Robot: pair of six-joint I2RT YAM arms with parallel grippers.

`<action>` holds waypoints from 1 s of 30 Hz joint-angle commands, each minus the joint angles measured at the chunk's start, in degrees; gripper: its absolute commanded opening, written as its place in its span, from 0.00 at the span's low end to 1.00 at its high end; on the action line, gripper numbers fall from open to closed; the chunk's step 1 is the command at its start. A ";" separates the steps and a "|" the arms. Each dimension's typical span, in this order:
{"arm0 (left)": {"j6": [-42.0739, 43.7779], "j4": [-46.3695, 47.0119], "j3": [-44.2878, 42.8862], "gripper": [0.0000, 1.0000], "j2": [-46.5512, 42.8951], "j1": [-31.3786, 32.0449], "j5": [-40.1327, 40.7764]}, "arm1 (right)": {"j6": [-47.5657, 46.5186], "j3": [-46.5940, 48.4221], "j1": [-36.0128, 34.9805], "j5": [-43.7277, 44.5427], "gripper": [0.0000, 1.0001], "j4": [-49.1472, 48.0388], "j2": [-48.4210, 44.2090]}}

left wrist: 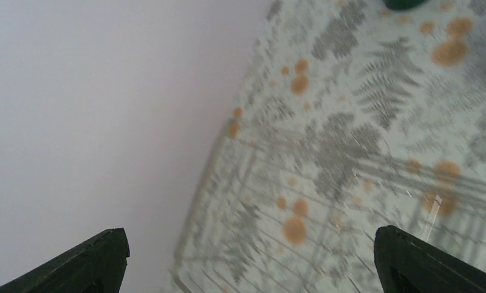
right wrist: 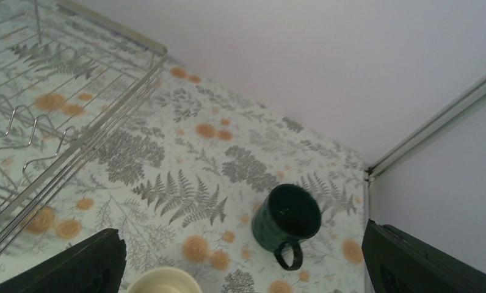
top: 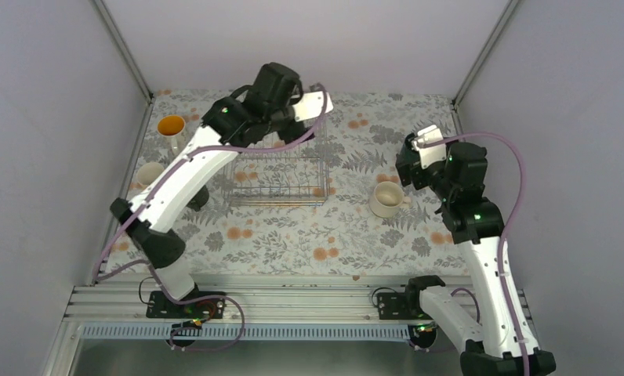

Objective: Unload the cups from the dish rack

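Left arm (top: pixel 175 178) stretched over dish rack (top: pixel 276 184), left hand (left wrist: pixel 251 239) spread, empty. Right arm (top: pixel 483 262) bent, right hand (right wrist: pixel 243 235) spread, empty.

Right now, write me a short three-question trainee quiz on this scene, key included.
1. True or false: the yellow-orange mug stands inside the dish rack.
2. In the right wrist view, the dark green mug is: A) on its side, B) upright, mouth up, C) upside down.
3. Fill in: the left gripper and the right gripper both have jaws standing ___.
Key: 1 false; 2 B; 3 open.
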State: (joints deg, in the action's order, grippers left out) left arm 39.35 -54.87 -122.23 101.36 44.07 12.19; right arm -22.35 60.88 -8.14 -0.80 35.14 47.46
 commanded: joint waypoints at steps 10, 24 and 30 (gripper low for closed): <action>-15.26 38.22 64.98 1.00 -43.49 -9.98 8.40 | 3.73 -12.07 0.30 -3.39 1.00 -12.73 -2.05; -24.81 50.93 100.93 1.00 -80.34 -11.75 22.00 | 9.42 -34.19 0.32 -6.84 1.00 -28.17 -21.13; -27.89 50.61 109.16 1.00 -91.76 -12.72 24.64 | 10.69 -33.92 0.32 -5.88 1.00 -26.89 -18.67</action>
State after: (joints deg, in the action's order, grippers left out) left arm 15.14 -6.44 -15.97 15.05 31.83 33.45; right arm -14.63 27.22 -8.14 -7.33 11.38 27.42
